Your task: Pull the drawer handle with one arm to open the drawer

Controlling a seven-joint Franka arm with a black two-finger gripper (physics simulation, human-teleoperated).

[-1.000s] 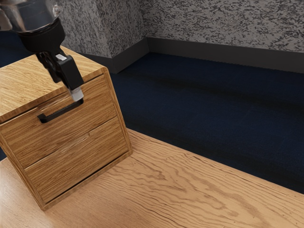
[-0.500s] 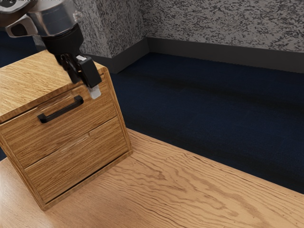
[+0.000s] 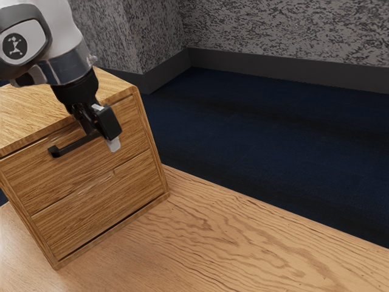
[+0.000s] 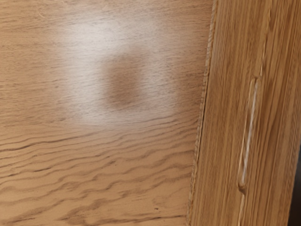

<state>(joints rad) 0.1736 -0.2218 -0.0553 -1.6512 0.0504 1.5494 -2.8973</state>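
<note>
A wooden two-drawer cabinet [image 3: 91, 204] stands at the exterior view's left on a wooden table [image 3: 231, 243]. The upper drawer [image 3: 85, 167] sits flush with the cabinet front, and its black bar handle [image 3: 65, 146] runs across it. My black gripper [image 3: 111, 143] hangs just in front of the handle's right end, covering that end, pointing down along the drawer front. In the wrist view the cabinet front [image 4: 235, 70] with the seam between the drawers [image 4: 248, 132] rises beside the tabletop [image 4: 94, 165], where a soft shadow lies under my hand.
The lower drawer [image 3: 100, 213] is flush too. The table stretches toward the exterior view's right and front. Beyond its far edge is dark blue floor [image 3: 273, 121] and a speckled grey wall [image 3: 279, 27].
My hand swung from the handle's right end up and to the exterior view's right, then dropped lower beside that end. The drawer front has stayed where it was.
</note>
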